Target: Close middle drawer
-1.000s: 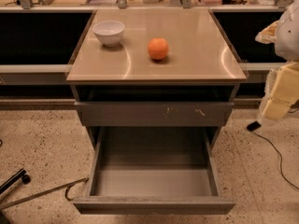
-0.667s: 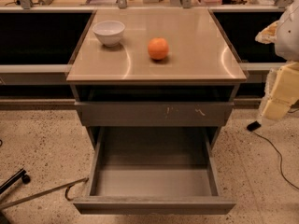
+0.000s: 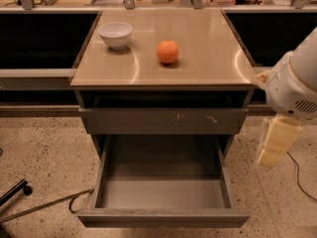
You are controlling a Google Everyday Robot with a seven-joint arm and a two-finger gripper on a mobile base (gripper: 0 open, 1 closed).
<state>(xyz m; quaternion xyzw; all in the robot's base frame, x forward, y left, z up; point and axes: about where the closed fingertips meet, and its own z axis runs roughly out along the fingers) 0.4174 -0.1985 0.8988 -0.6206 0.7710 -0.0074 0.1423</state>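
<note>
The middle drawer [image 3: 163, 218] is pulled far out of the grey cabinet at the bottom of the view. It is a deep, empty grey box with a plain front panel facing me. Above it sits a shut drawer front with pale scratch marks [image 3: 163, 121]. My gripper [image 3: 274, 144], cream-coloured under a white arm housing [image 3: 297, 86], hangs to the right of the cabinet. It is higher than the open drawer, apart from it and holding nothing I can see.
A white bowl [image 3: 115, 34] and an orange [image 3: 168, 51] sit on the tan cabinet top [image 3: 208, 58]. Dark counters flank the cabinet on both sides. A cable [image 3: 297, 175] lies on the speckled floor at right; a metal bar and caster [image 3: 25, 190] lie at left.
My arm has moved down and a little left, bringing the gripper closer to the open drawer but still higher than it. The drawer has not moved.
</note>
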